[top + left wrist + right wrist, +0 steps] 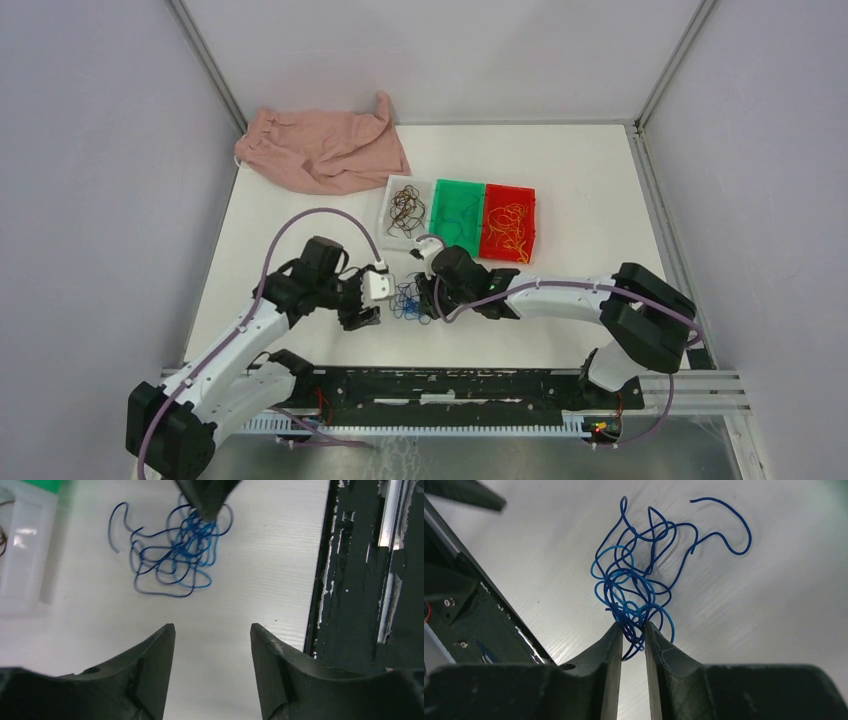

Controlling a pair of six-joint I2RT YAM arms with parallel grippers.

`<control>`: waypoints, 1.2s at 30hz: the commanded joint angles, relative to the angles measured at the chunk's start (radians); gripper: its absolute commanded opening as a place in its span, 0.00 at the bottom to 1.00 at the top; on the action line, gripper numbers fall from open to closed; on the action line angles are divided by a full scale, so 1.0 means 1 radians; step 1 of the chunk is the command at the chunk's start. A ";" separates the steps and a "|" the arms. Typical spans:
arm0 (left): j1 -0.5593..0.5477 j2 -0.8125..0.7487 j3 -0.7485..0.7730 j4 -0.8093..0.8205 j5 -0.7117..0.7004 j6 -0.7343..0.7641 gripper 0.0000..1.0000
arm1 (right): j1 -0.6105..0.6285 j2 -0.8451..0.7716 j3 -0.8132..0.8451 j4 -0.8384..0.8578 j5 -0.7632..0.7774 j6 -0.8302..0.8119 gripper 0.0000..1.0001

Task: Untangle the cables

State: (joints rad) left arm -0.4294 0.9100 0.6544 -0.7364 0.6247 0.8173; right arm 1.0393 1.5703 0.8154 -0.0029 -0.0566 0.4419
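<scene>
At wrist level, right fingers [608,655] slightly apart over blue cables [626,602], unclear from overhead, left fingers [156,655] wide, empty.

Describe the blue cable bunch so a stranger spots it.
On the white table, look nearer than the three bins. The blue cable bunch lies there on bare tabletop, under the right pincer; the brown bunch and yellow bunch sit inside bins.
</scene>
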 commanded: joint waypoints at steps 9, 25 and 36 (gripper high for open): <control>-0.261 -0.197 -0.285 0.510 -0.201 0.119 0.55 | -0.125 -0.077 -0.121 0.337 -0.213 0.226 0.14; -0.272 -0.223 -0.347 0.713 -0.185 0.053 0.55 | -0.200 -0.149 -0.194 0.576 -0.448 0.349 0.12; -0.278 -0.236 -0.357 0.701 -0.139 0.029 0.45 | -0.223 -0.204 -0.199 0.708 -0.508 0.480 0.10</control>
State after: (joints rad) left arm -0.7029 0.6746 0.2966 -0.0944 0.4488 0.8879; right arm 0.8223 1.4220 0.6132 0.5858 -0.5144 0.8631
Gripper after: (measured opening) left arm 0.476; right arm 0.112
